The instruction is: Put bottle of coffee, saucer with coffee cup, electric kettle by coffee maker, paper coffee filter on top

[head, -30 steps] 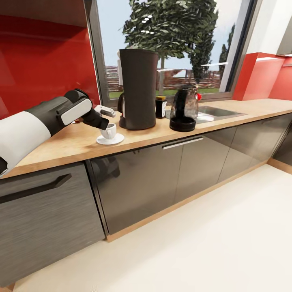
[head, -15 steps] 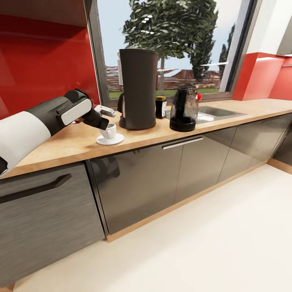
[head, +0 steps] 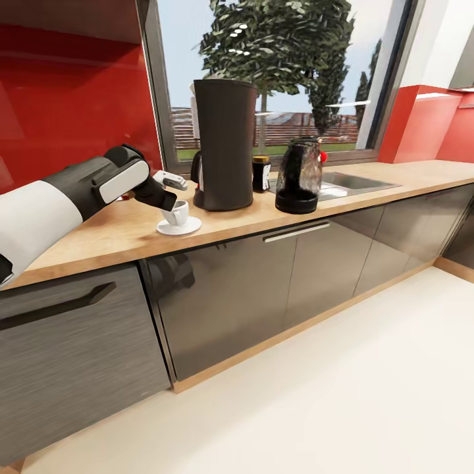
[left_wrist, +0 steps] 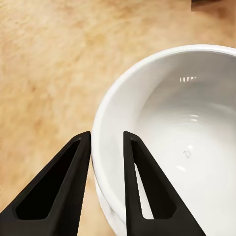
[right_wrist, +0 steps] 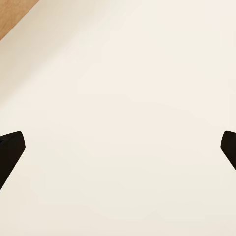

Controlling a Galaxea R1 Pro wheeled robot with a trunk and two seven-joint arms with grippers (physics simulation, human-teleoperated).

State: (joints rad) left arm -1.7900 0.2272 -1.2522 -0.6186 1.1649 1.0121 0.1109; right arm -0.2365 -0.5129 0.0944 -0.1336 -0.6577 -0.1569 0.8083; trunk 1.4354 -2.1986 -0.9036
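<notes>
Kettle [head: 299, 176] hasn't moved; left end effector [head: 172, 205] still pinches cup [head: 178, 212].

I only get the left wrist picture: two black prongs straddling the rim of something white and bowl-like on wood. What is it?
Observer: It's the coffee cup, standing on the saucer.
Operator: Anything close to it?
Observer: The coffee maker stands right beside the saucer, much taller than the cup.
Operator: And the robot's other hand?
Observer: The right gripper is wide open, holding nothing, with pale floor beneath it.
</notes>
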